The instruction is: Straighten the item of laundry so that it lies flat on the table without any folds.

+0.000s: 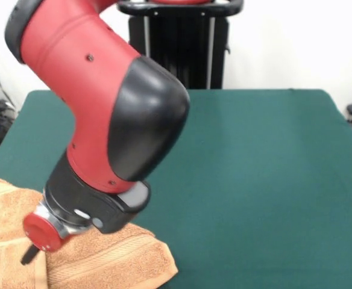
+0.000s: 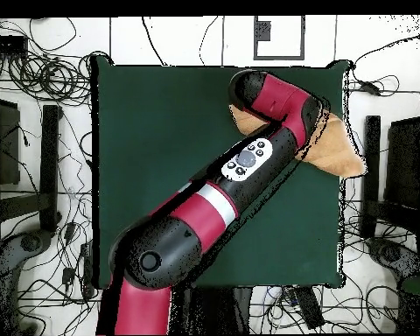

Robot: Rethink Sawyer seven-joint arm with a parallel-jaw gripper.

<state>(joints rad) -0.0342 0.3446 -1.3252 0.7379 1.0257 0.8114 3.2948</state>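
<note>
Towel: an orange-tan terry-cloth towel (image 1: pixel 103 259) is seen lying at the near left corner of the table in the front view; in the overhead view it is at the upper right, reaching past the table's edge.
Towel condition: rumpled and folded, with a raised ridge and woven band stripes seen along the left part; not flat.
Table: a large rectangular table covered in plain dark green cloth (image 1: pixel 260 180); most of its surface is left bare.
Arm: a red and black robot arm (image 2: pixel 205 214) is stretched diagonally across the table, its wrist bent down over the towel.
Tool: a dark tip (image 1: pixel 30 255) is seen below a red cap, pressed at or into the towel, possibly touching; whether it is released or clenched cannot be told.
</note>
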